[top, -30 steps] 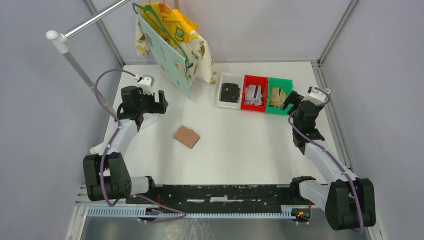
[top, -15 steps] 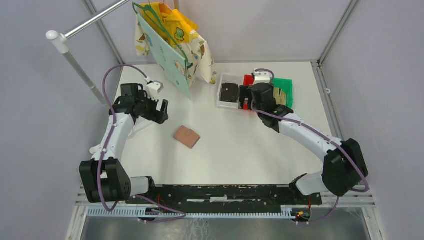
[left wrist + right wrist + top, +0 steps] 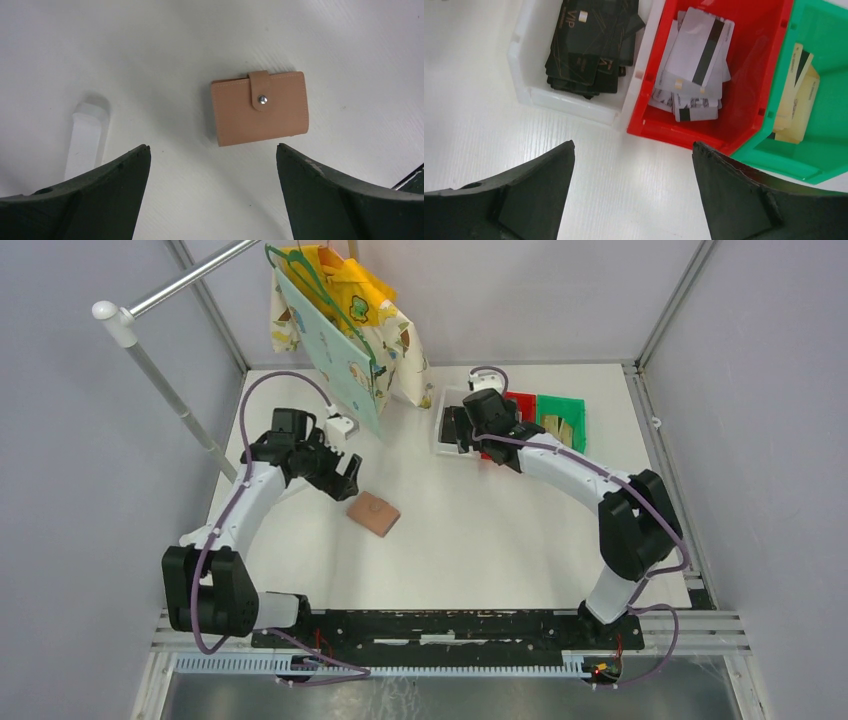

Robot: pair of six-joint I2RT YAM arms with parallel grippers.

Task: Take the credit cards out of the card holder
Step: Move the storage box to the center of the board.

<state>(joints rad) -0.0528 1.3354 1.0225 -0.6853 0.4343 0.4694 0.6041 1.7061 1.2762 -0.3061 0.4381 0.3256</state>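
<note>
- Top: card holder (image 3: 374, 513) lies closed on the table (image 3: 480, 530). Left gripper (image 3: 345, 475) is just beside it, jaws wide, empty. Right gripper (image 3: 462, 430) is over the clear bin (image 3: 439, 448).
- Left wrist: card holder snapped shut, untouched.
- Right wrist: jaws wide, empty. Black cards (image 3: 591, 42) in clear bin, grey cards (image 3: 696, 60) in red bin (image 3: 749, 100), tan cards (image 3: 796, 95) in green bin (image 3: 824, 165).

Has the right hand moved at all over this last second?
Yes. In the top view the right hand has swung left along the bins, from the green bin to the clear bin.
</note>
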